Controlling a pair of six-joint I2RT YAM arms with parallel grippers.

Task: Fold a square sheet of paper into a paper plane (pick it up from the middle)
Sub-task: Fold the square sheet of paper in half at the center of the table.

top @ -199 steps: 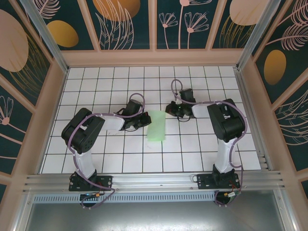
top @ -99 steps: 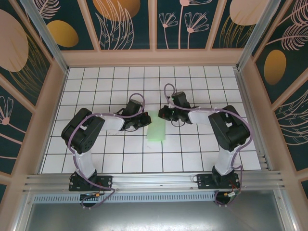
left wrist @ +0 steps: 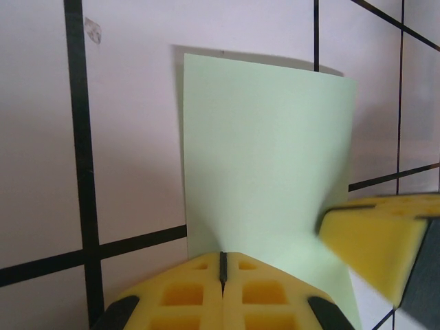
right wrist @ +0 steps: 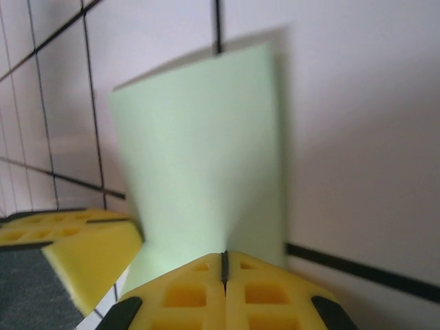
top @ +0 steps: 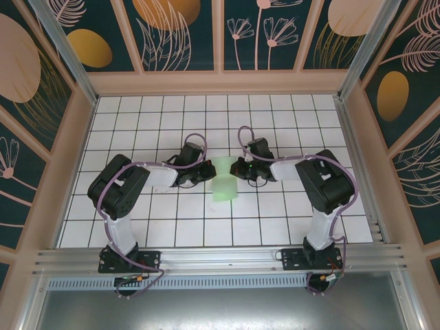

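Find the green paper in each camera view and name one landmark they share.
Top external: paper near the middle of the table.
Left wrist: paper in the centre, running up from the lower edge.
Right wrist: paper slightly left of centre.
Shared landmark: the table's black grid lines beside the paper.

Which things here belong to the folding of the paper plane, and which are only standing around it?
Belong to the job:
- sheet of paper, mint-green, already folded narrower
- left gripper, shut on its edge
- right gripper, shut on the opposite edge

Only surroundings:
- white tiled table
- patterned walls
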